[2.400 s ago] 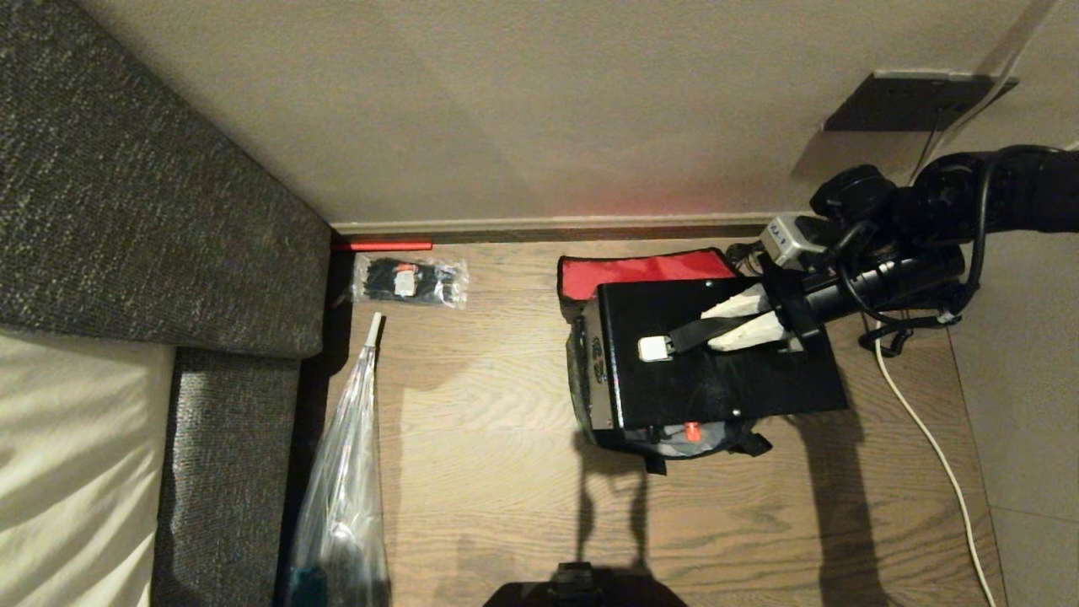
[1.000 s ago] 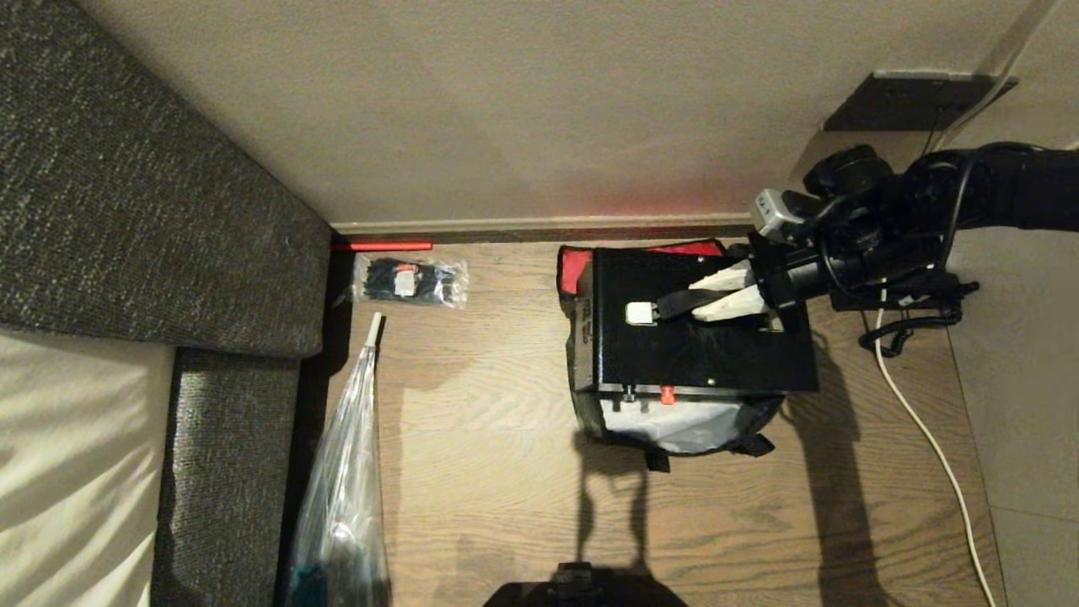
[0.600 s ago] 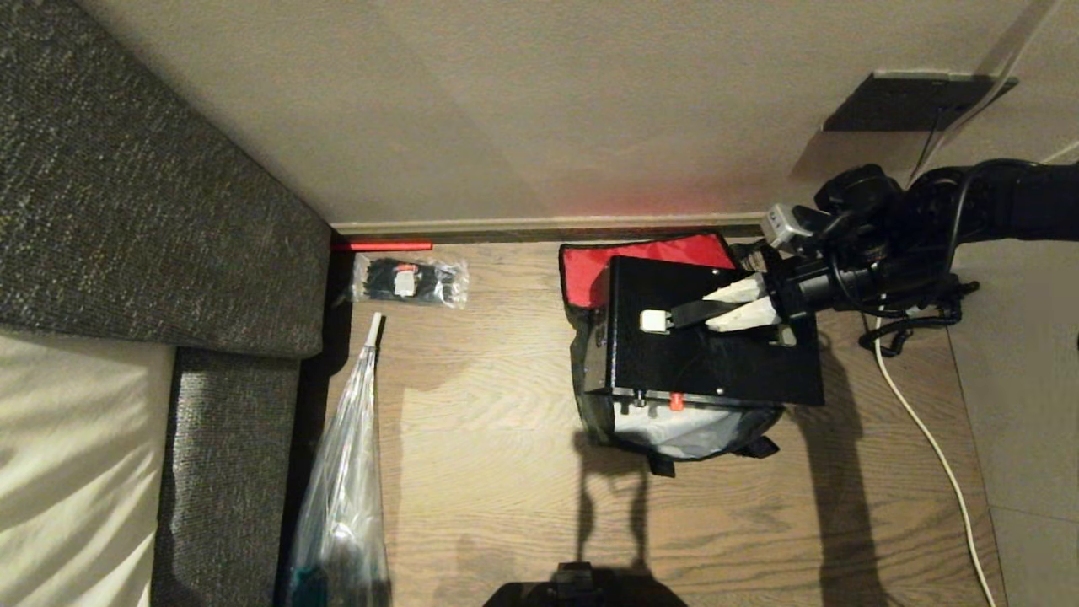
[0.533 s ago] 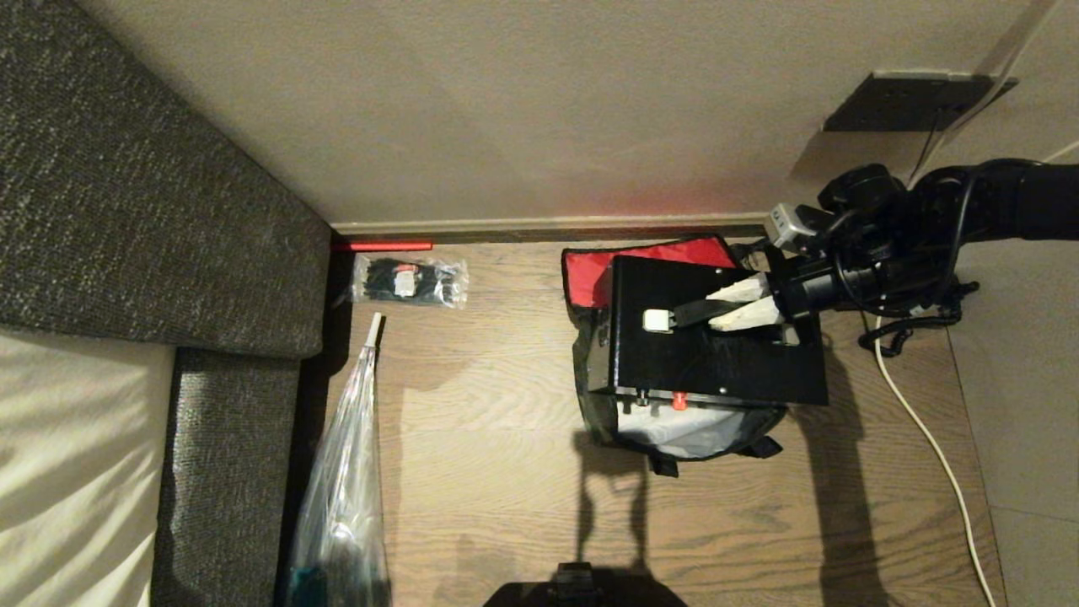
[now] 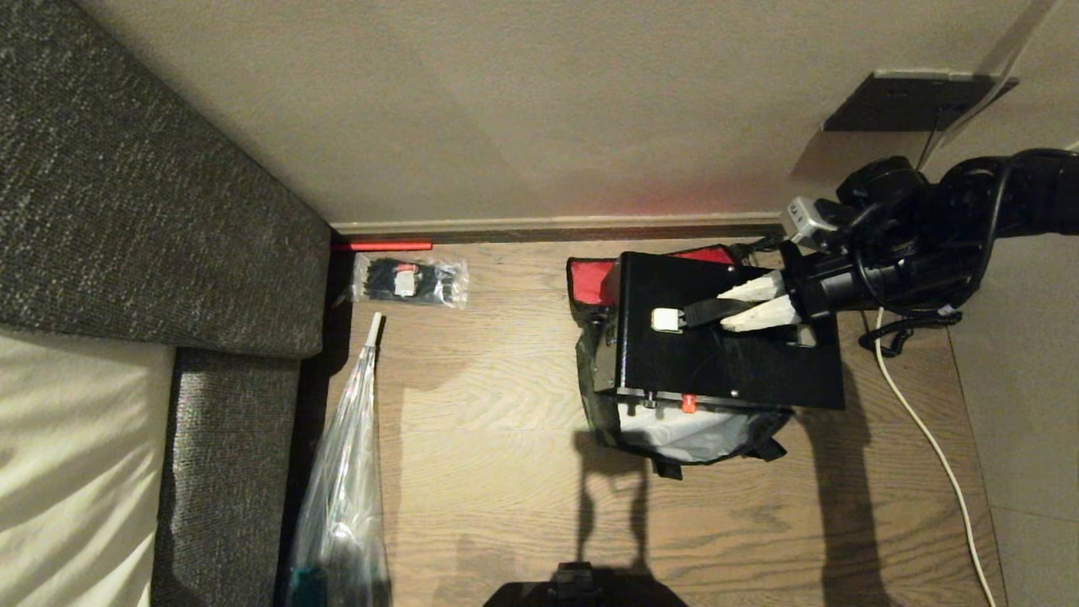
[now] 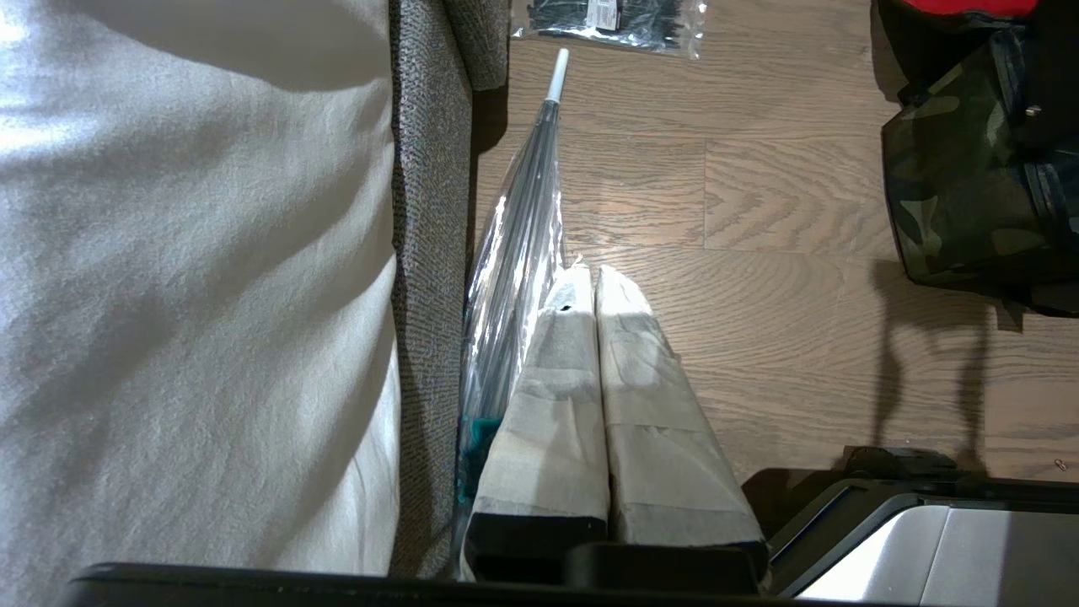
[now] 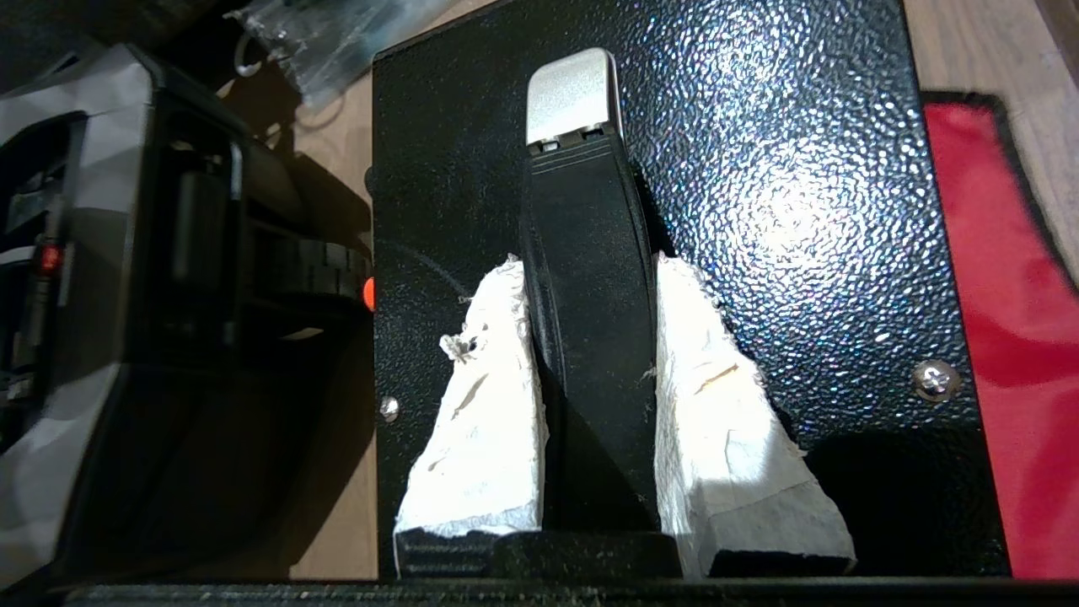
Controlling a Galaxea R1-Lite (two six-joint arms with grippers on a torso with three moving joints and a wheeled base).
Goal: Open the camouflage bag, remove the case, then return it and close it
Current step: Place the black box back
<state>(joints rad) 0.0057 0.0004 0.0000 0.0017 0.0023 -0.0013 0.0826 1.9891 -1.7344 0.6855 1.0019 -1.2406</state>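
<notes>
Head: case (image 5: 725,371) over camouflage bag (image 5: 683,430) | right wrist: right gripper (image 7: 590,295) clamps handle (image 7: 590,337)

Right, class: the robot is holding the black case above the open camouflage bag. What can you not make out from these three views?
- Inside of the camouflage bag: head view, mostly covered by the case.
- Case handle's near end: right wrist view, hidden between the right gripper fingers.
- Left gripper: outside the head view.
- Packet contents: too small.

Black rectangular case (image 5: 725,354) over open camouflage fabric bag (image 5: 674,434) at wooden floor's (image 5: 489,438) far right; clear packet of ties (image 5: 410,281) at far left.
</notes>
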